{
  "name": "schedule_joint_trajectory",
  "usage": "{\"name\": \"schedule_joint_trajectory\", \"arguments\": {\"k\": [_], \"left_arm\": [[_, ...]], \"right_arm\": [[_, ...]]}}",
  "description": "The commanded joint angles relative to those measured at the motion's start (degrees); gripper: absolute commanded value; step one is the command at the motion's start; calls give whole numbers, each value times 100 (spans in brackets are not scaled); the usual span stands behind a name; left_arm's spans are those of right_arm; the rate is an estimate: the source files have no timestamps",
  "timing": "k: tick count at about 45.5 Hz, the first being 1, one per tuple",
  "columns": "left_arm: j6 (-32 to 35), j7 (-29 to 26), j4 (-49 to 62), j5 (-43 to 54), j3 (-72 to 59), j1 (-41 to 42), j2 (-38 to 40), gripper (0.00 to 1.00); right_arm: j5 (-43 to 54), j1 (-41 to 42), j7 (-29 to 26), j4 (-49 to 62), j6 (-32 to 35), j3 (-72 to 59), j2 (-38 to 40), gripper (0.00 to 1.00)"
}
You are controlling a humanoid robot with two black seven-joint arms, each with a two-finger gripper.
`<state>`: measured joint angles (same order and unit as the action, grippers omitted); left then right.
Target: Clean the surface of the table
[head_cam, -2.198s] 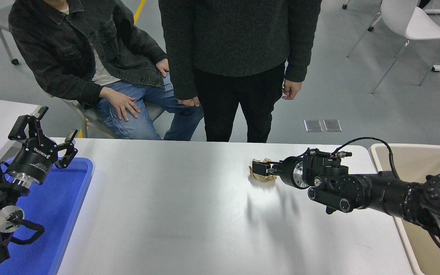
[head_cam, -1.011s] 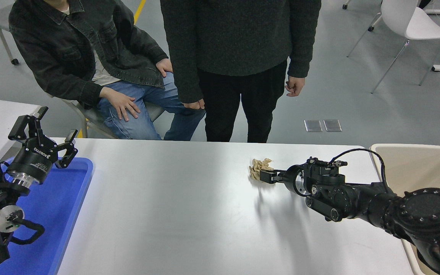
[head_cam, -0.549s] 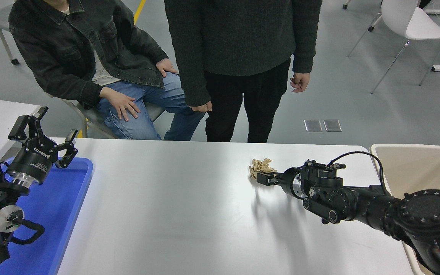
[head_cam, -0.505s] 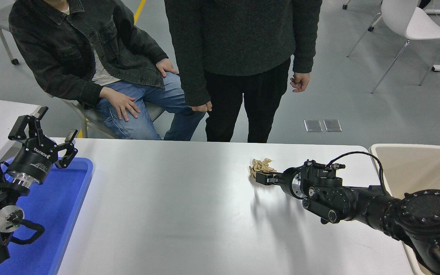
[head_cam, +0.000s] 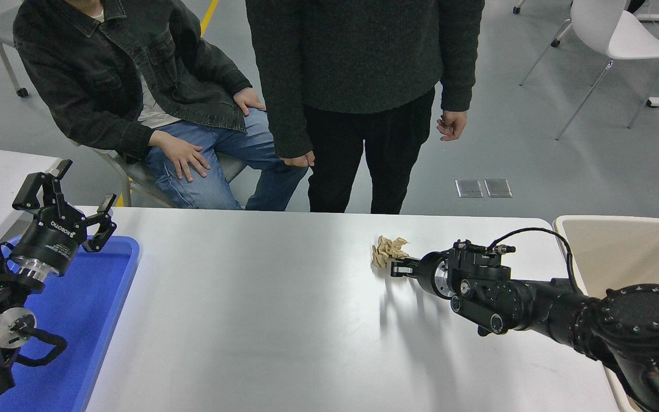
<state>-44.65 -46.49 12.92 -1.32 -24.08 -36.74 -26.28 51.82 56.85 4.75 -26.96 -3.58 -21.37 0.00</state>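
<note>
The white table surface (head_cam: 249, 309) carries one crumpled ball of tan paper (head_cam: 386, 249) near its far edge, right of centre. My right gripper (head_cam: 399, 268) reaches in from the lower right, low over the table. Its fingers are closed on the near side of the paper, which looks squeezed tighter. My left gripper (head_cam: 69, 197) is parked at the lower left, open and empty, above the blue tray (head_cam: 106, 297).
A beige bin (head_cam: 627, 240) stands off the table's right end. One person sits at the far left and another stands at the far side, hands hanging by the far edge (head_cam: 295, 160). A white chair (head_cam: 615, 34) is at the back right.
My right gripper lowered to the table and its fingers closed in on the paper, which now looks more compact. The standing person shifted slightly right. The left arm has not moved.
</note>
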Motion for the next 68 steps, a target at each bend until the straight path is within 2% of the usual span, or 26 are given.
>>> {"name": "schedule_joint_trajectory", "arguments": {"k": [1, 5, 6, 28, 42, 60, 68], "left_arm": [[0, 0, 0, 0, 0, 0, 0, 100], [0, 0, 0, 0, 0, 0, 0, 100], [0, 0, 0, 0, 0, 0, 0, 100], [0, 0, 0, 0, 0, 0, 0, 100], [0, 0, 0, 0, 8, 0, 0, 100], [0, 0, 0, 0, 0, 0, 0, 100], [0, 0, 0, 0, 0, 0, 0, 100]], "right_arm": [[-40, 1, 0, -2, 77, 10, 0, 15], [-207, 10, 0, -2, 226, 10, 0, 1], [-268, 10, 0, -2, 253, 10, 0, 0], [-699, 194, 0, -37, 420, 28, 0, 0], [-919, 484, -9, -889, 420, 362, 0, 0], [-1042, 1056, -9, -2699, 420, 547, 1985, 0], [-1042, 1398, -9, -3938, 429, 538, 3286, 0]]}}
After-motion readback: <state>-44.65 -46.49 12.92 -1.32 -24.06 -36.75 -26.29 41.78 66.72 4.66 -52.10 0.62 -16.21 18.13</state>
